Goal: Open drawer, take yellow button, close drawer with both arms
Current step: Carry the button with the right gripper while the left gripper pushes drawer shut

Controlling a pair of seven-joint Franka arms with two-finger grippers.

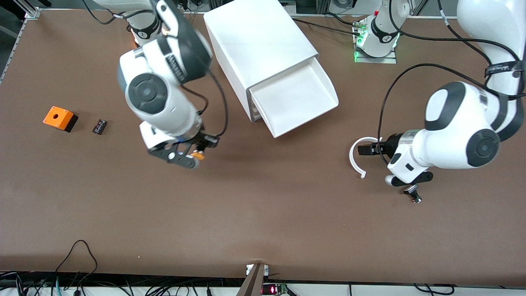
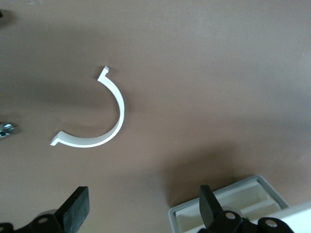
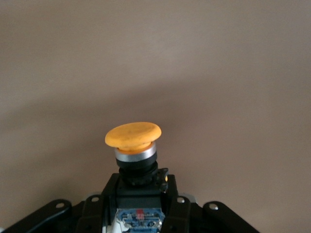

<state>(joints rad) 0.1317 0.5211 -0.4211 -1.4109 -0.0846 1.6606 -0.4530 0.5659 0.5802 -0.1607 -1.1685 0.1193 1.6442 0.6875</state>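
The drawer [image 1: 296, 100], the highest one of the white cabinet [image 1: 257, 41], stands pulled out, and its tray looks bare. My right gripper [image 1: 192, 157] is over the table between the cabinet and the orange box, toward the front camera. It is shut on the button [image 1: 199, 156]. In the right wrist view the orange-yellow cap [image 3: 133, 134] sticks out ahead of the right gripper [image 3: 138, 190], whose jaws clamp the dark body. My left gripper [image 1: 365, 149] is open and empty over a white C-shaped ring [image 1: 354, 158]. In the left wrist view its fingers [image 2: 77, 204] stand wide apart short of the ring [image 2: 114, 119].
An orange box with a hole [image 1: 60, 118] and a small black part [image 1: 99, 126] lie toward the right arm's end. A small black-capped silver button [image 1: 414, 195] lies by the left arm's wrist; it also shows in the left wrist view [image 2: 6, 129]. Cables run along the front edge.
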